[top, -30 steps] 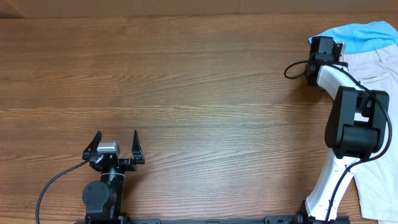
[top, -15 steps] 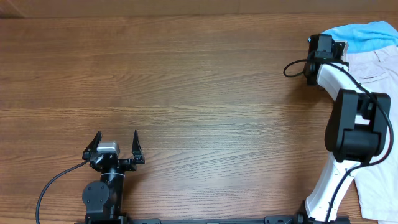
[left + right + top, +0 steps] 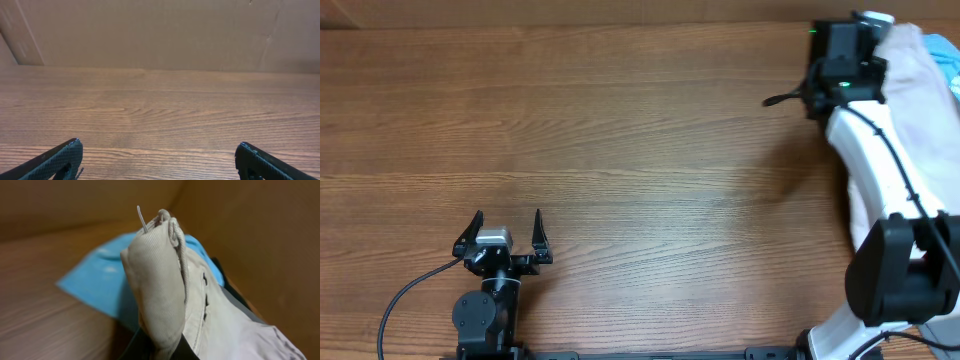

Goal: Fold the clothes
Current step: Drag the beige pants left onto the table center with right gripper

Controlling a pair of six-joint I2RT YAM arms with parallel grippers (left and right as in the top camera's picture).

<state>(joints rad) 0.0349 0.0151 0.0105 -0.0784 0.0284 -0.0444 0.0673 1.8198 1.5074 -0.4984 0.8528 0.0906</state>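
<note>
Your right claw (image 3: pixel 156 349) is clamped on a bunched fold of the beige khaki shorts (image 3: pixel 162 275), at the far right corner of the wooden table (image 3: pixel 620 130); the rest of the cloth spreads along the right edge, just beside the white arm; a light blue shirt (image 3: pixel 97 282) lies under the shorts, touching them; your left claw (image 3: pixel 508 228) sits near the front edge, well apart from the clothing, jaws spread wide over bare wood.

Left hand (image 3: pixel 508 226) sits spread wide (by its base); right hand (image 3: pixel 159 349), arm outstretched, is pinched closed.
</note>
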